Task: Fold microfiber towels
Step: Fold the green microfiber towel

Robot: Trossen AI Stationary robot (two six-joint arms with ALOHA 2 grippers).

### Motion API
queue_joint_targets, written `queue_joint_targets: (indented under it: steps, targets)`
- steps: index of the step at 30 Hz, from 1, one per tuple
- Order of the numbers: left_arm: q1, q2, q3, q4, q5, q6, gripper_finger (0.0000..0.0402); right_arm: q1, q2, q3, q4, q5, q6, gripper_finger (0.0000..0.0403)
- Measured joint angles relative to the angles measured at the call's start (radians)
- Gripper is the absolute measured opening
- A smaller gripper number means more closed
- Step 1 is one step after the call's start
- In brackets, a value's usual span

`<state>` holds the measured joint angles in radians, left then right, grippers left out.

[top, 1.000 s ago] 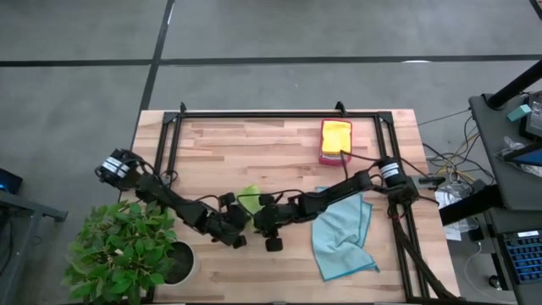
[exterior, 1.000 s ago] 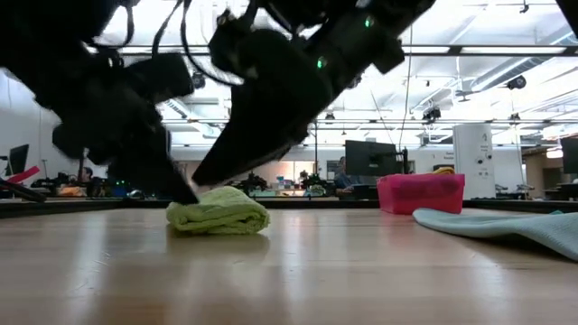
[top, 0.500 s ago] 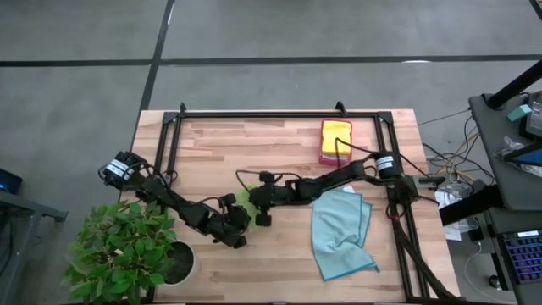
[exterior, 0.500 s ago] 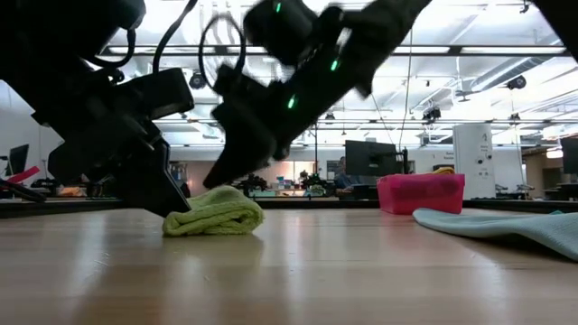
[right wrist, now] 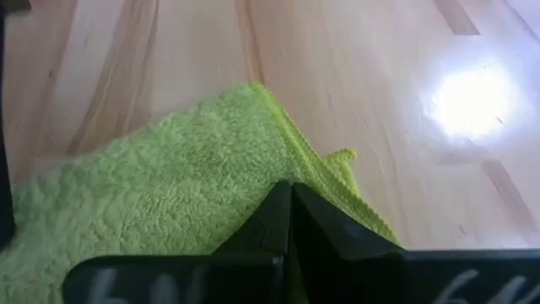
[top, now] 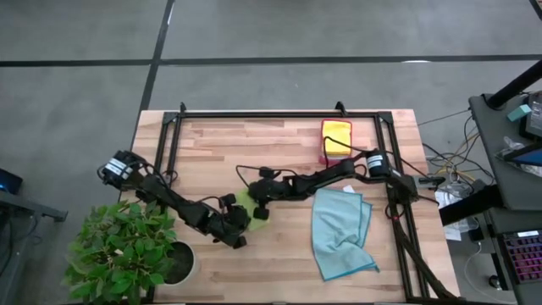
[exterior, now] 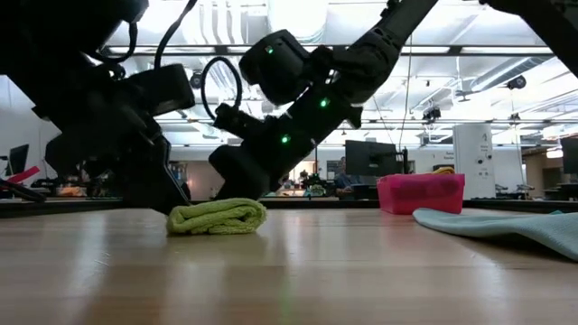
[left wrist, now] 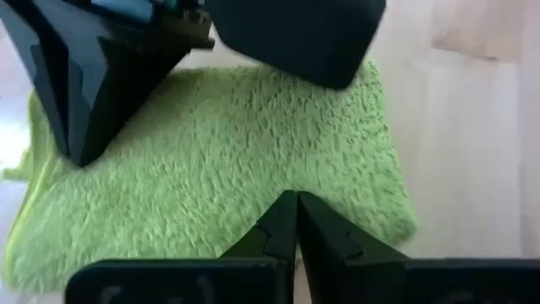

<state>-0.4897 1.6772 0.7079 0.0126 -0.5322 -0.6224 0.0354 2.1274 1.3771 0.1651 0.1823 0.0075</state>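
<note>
1. A pink-red tray (top: pixel 324 154) sits at the far right of the table (top: pixel 212 140), and a yellow towel (top: pixel 337 135) lies folded in it, filling most of it. From the low view the tray (exterior: pixel 421 192) stands behind everything else, with a sliver of yellow above its rim.
2. The green towel (top: pixel 254 202) lies bunched in a low roll near the middle of the table, between the two arms.
3. The left gripper (left wrist: pixel 295 207) has its fingers pressed together, tips resting on the green towel (left wrist: pixel 253 152); nothing is caught between them.
4. The right gripper (right wrist: pixel 288 196) is also pressed together, its tips down on the same towel (right wrist: pixel 169 194) from the other side.
5. A light blue towel (top: pixel 340 233) lies spread flat to the right, apart from both grippers.
6. A potted plant (top: pixel 123 250) stands at the near left corner.
</note>
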Motion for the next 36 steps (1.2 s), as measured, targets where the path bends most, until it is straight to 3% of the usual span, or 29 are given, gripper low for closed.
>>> queue_joint_targets:
  steps: [10, 13, 18, 24, 36]
  targets:
    - [-0.002, -0.082, 0.001, -0.023, 0.023, 0.008, 0.0000, 0.034, -0.129, -0.009, -0.125, -0.007, -0.026, 0.0009]
    - [-0.010, -0.101, 0.001, -0.016, 0.044, 0.001, 0.0000, 0.066, -0.161, -0.038, -0.145, -0.055, -0.014, 0.0009]
    - [-0.033, -0.095, 0.001, 0.047, 0.060, 0.001, 0.0000, 0.130, -0.195, -0.099, -0.115, -0.135, 0.018, 0.0009]
    - [-0.037, -0.041, 0.001, 0.093, 0.059, 0.004, 0.0000, 0.187, -0.184, -0.175, -0.002, -0.139, 0.050, 0.0009]
    - [-0.036, 0.051, 0.003, 0.100, 0.066, -0.006, 0.0000, 0.186, -0.182, -0.333, 0.121, -0.138, 0.137, 0.0009]
